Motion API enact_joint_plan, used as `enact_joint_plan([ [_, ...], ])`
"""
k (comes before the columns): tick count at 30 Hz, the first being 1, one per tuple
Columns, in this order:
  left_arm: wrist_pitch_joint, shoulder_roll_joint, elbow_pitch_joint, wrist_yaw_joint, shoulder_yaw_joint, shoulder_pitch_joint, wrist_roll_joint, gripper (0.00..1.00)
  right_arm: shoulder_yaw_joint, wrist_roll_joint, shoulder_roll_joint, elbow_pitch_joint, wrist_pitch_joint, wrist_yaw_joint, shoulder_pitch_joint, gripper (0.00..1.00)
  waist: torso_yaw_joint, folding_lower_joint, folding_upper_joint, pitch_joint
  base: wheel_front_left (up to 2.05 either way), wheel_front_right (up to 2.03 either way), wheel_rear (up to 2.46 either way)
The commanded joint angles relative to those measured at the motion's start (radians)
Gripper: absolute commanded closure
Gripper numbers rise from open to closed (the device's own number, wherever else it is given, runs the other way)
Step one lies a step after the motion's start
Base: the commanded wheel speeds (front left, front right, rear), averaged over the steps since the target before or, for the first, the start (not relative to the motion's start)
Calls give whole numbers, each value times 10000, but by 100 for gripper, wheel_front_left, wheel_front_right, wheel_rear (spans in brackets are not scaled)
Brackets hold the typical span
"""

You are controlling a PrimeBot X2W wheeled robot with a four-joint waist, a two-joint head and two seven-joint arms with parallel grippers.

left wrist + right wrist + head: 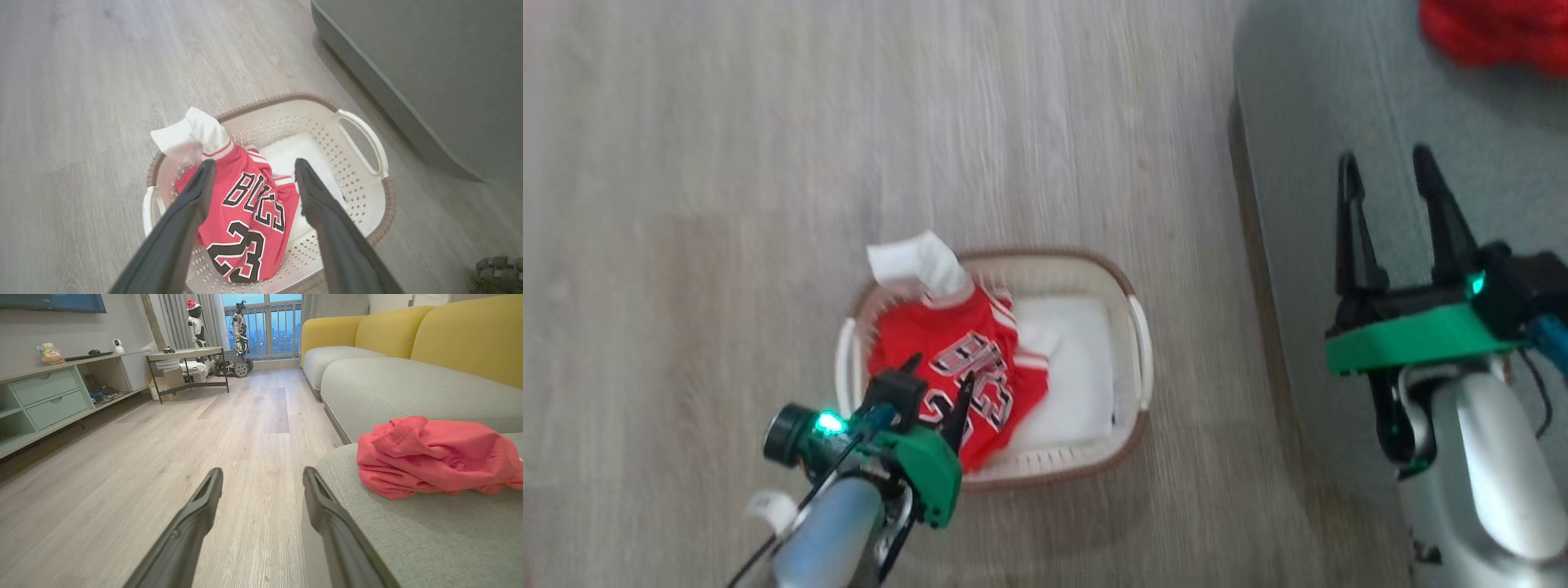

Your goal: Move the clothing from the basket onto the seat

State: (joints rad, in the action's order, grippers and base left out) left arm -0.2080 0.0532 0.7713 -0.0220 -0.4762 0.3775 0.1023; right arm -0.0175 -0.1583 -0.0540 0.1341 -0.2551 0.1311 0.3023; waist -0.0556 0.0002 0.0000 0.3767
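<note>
While our left gripper (941, 371) hangs spread wide just above the jersey (245, 216) in the basket (359, 192), our right gripper (1384, 155), likewise released and empty, hovers over the seat's (429, 539) edge, the red shorts (429, 457) lying ahead to its right.

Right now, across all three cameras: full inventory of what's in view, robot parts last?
jersey: 1, red with a white sleeve, crumpled in the basket
shorts: 1, red, bunched on the seat
basket: 1, cream with brown rim, on the floor beside the seat
pad: 1, white, lining the basket bottom
seat: 1, grey-green, right of the basket
backrests: at least 2, yellow, behind the seat
floor: 1, pale wood, under the basket
cabinet: 1, pale green drawers, against the wall opposite the seat
left gripper: 1, dark, open above the jersey
right gripper: 1, dark, open over the seat's edge
</note>
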Motion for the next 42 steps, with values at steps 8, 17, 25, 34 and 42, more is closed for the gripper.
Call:
enact_joint_plan([
  [8, 6, -8, 1915, 149, -526, 1717, -617, 0, 414, -112, 37, -952, -67, -4, 1095, 0, -1083, -2, 0, 2417, 0, 0, 0],
  [17, -86, 129, 3771, 573, -606, 3151, -719, 0, 585, -227, 37, -1429, -67, -4, 1796, 0, -1596, -2, 0, 3875, 0, 0, 0],
  [25, -150, 537, 4642, 985, -386, 4087, -518, 0, 829, -409, 37, -1666, -67, -4, 2293, 0, -1705, -2, 0, 4725, 0, 0, 0],
  [34, 159, 602, 4985, 861, -615, 4656, -534, 0, 1053, -490, 37, -1879, -67, -4, 2642, 0, -1810, -2, 0, 5265, 0, 0, 0],
  [42, 258, 391, 5085, 708, -751, 4786, -393, 100, 1064, -489, 37, -1820, -67, -4, 2703, 0, -1804, -2, 0, 5134, 0, 0, 0],
])
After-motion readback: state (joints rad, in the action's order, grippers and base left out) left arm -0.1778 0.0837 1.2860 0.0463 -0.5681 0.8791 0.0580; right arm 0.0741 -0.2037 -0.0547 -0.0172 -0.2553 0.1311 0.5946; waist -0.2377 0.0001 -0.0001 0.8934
